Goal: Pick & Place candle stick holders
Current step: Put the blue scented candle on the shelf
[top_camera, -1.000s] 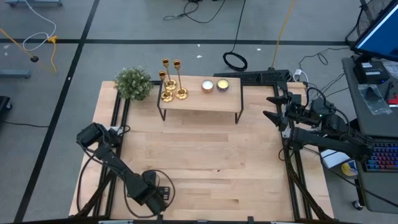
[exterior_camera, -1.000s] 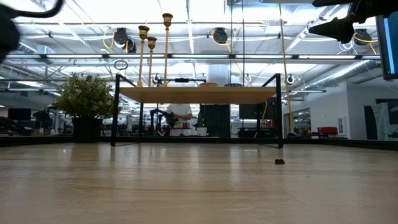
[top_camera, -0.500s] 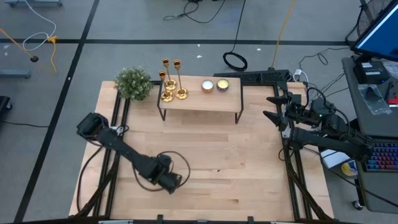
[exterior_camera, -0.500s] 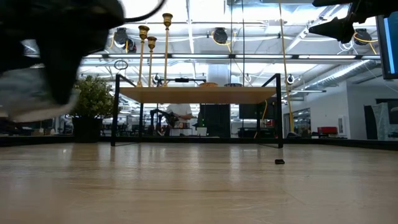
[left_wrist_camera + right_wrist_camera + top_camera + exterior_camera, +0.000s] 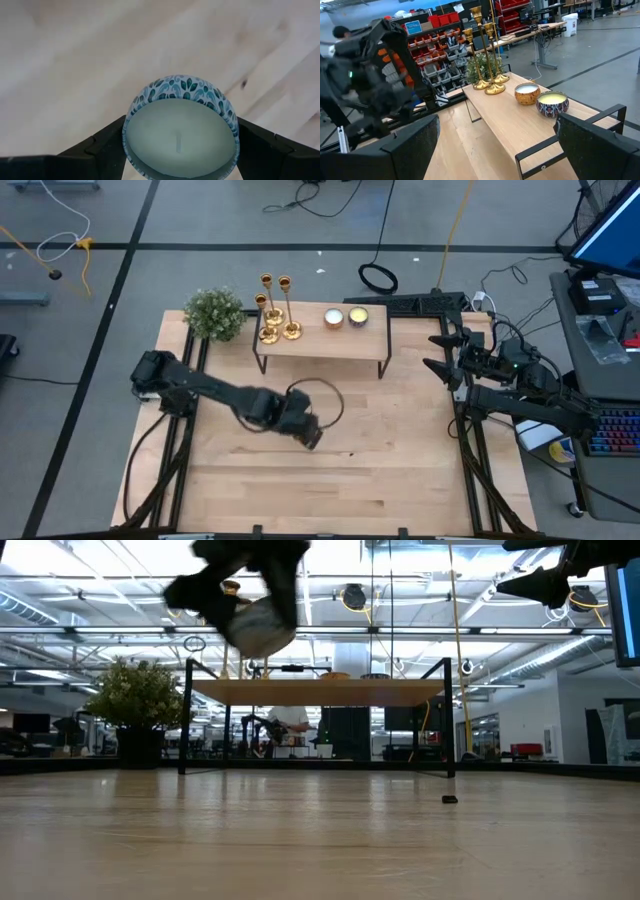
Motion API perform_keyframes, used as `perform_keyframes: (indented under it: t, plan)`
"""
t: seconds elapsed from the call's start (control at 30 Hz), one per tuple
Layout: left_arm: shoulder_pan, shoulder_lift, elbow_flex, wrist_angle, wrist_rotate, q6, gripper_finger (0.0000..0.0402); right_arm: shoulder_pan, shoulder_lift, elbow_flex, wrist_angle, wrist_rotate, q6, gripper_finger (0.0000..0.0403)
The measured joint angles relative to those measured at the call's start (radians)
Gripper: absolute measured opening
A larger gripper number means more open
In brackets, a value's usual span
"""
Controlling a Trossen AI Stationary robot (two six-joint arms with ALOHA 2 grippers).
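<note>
Three slim gold candle stick holders [image 5: 274, 312] stand by their round bases on the left end of a small raised wooden shelf [image 5: 320, 345] at the table's far side; they also show in the right wrist view [image 5: 486, 55]. My left gripper [image 5: 308, 432] is over the table's middle, shut on a round candle tin [image 5: 181, 127] with a blue-green leaf pattern and pale wax. In the low view it [image 5: 258, 625] is high above the table, in front of the shelf's left end. My right gripper [image 5: 440, 352] waits open and empty at the table's right edge. My left gripper pinches the candle tin between its two fingers [image 5: 102, 145], one on each side of the round side wall [image 5: 131, 117]. The tin's open top with wax and wick faces the wrist camera. The tin is lifted clear, high above the table.
Two more candle tins [image 5: 345, 317] sit on the shelf's right half. A small green bushy plant [image 5: 214, 313] stands at the table's far left corner, beside the shelf. A small dark speck [image 5: 449, 800] lies on the table. Bare wood fills the near half.
My left gripper has swung from the table's near left corner up and toward the far right, to the table's middle before the shelf, carrying the candle tin clear of the table. My right arm has kept still.
</note>
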Motion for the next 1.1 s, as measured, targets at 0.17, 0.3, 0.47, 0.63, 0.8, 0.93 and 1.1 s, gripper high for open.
perform_keyframes:
  t: [0.17,0.3,0.47,0.63,0.8,0.93,1.1]
  plan:
    - [0.065,0.000,0.105,0.005,-0.102,0.128,0.0290,0.000,0.000,0.000,-0.001,0.000,-0.004,0.0380]
    - [0.099,0.000,0.171,0.028,-0.180,0.214,0.0290,0.000,0.000,0.000,-0.003,0.000,-0.004,0.0380]
    - [0.129,0.000,0.201,0.163,-0.240,0.339,0.0290,0.000,0.000,0.000,-0.003,0.000,-0.004,0.0380]
    - [0.160,0.009,0.201,0.313,-0.281,0.432,0.0290,0.000,0.000,0.000,-0.003,0.000,-0.007,0.0380]
    - [0.182,0.042,0.215,0.453,-0.285,0.526,0.0290,0.000,0.000,0.000,-0.003,0.001,-0.008,0.0380]
    - [0.186,0.100,0.292,0.437,-0.289,0.586,0.0290,-0.001,0.000,0.000,-0.003,0.003,-0.008,0.0380]
    - [0.205,0.217,0.498,0.265,-0.301,0.640,0.0290,-0.001,0.000,0.000,-0.007,0.001,-0.007,0.0380]
